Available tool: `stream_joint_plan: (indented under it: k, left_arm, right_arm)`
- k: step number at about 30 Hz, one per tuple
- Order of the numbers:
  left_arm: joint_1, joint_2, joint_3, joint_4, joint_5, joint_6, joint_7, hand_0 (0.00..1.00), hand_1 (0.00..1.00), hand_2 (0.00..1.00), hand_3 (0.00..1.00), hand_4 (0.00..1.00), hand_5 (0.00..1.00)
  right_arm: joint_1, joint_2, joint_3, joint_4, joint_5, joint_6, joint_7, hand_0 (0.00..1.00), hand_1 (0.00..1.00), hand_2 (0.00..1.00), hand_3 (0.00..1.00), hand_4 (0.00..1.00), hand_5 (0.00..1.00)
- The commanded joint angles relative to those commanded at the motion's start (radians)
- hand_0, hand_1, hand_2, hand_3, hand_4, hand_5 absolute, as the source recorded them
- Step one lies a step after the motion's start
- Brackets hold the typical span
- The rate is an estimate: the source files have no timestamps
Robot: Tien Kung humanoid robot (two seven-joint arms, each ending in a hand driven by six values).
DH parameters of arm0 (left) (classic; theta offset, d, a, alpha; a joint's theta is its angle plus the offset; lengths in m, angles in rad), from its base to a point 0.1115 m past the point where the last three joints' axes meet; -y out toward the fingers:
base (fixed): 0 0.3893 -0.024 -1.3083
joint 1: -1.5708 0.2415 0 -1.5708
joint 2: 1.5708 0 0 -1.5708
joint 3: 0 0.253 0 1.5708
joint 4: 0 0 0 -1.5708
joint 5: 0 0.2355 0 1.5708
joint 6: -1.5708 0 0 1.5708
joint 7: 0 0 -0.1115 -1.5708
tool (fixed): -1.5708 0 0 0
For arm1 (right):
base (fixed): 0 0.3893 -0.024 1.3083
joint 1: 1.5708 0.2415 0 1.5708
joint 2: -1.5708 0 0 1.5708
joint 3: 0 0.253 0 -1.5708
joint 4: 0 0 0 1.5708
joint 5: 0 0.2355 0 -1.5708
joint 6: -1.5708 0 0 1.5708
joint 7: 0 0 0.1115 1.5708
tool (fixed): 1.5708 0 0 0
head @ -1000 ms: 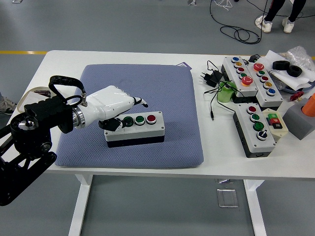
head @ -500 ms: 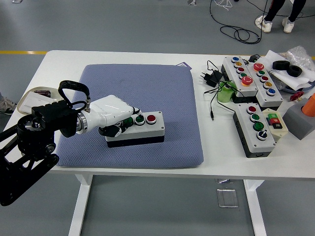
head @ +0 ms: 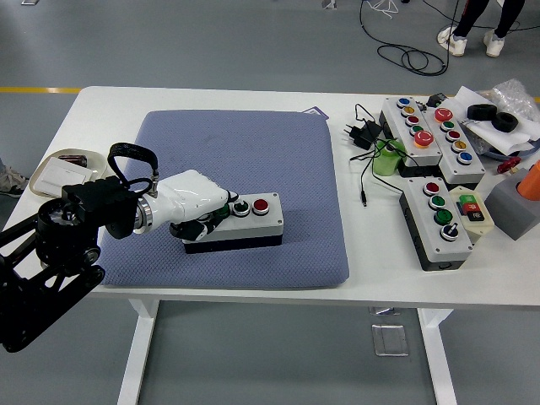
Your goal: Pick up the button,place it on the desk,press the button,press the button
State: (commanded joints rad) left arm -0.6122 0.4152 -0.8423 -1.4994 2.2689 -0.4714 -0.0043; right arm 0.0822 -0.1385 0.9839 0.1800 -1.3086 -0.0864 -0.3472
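A grey three-button box (head: 249, 224) with a black base lies on the blue pad (head: 278, 160). Its red button (head: 261, 205) is in the open. My left hand (head: 202, 202), white with black fingertips, lies over the box's left end. Its fingers are curled down over the left button, and one fingertip (head: 235, 201) touches the middle green button (head: 241, 207). The hand does not grasp the box. My right arm is out of view.
Other button boxes (head: 439, 221) (head: 430, 131) lie on the table at the right, with a power adapter and cables (head: 364, 133), a green object (head: 386, 160) and an orange cone (head: 531, 180). A small tray (head: 59, 173) sits at the left edge.
My left hand has moved down from above the box's left end onto the left button. It now covers the left button and reaches the middle one. The box has stayed put.
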Motion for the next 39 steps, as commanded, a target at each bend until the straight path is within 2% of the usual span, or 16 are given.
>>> stream_joint_plan:
  k: [6, 13, 17, 24, 29, 39]
  left_arm:
    - [0.0, -0.001, 0.002, 0.002, 0.0, -0.009, 0.001, 0.041, 0.002, 0.028, 0.798, 0.255, 0.002]
    - [0.001, -0.006, -0.047, -0.031, 0.0, 0.031, 0.004, 0.042, 0.002, 0.028, 0.806, 0.256, 0.002]
    - [-0.005, -0.015, -0.049, -0.04, 0.0, 0.049, 0.003, 0.043, 0.002, 0.03, 0.815, 0.254, 0.002]
    - [-0.017, -0.037, 0.0, -0.013, 0.0, 0.056, 0.003, 0.044, 0.002, 0.031, 0.812, 0.254, 0.002]
    - [-0.011, -0.064, -0.011, 0.012, 0.0, 0.066, 0.001, 0.044, 0.002, 0.031, 0.814, 0.251, 0.002]
    - [-0.023, -0.077, -0.012, 0.021, 0.0, 0.066, 0.001, 0.044, 0.002, 0.031, 0.815, 0.251, 0.002]
  right_arm:
    - [-0.001, 0.0, 0.004, 0.0, -0.003, 0.0, -0.001, 0.632, 0.441, 0.617, 0.565, 0.312, 0.226]
    - [-0.006, 0.0, 0.004, 0.0, -0.005, 0.001, -0.002, 0.632, 0.44, 0.617, 0.565, 0.311, 0.225]
    - [-0.009, 0.0, 0.005, 0.0, -0.008, 0.002, -0.003, 0.631, 0.44, 0.617, 0.565, 0.311, 0.225]
    - [-0.007, 0.001, 0.008, 0.0, -0.009, 0.001, -0.004, 0.632, 0.44, 0.617, 0.565, 0.311, 0.224]
    - [-0.006, 0.003, 0.006, 0.0, -0.006, 0.0, -0.003, 0.631, 0.441, 0.617, 0.565, 0.312, 0.225]
    - [-0.002, 0.001, 0.002, 0.0, -0.006, 0.001, -0.002, 0.631, 0.44, 0.617, 0.565, 0.312, 0.225]
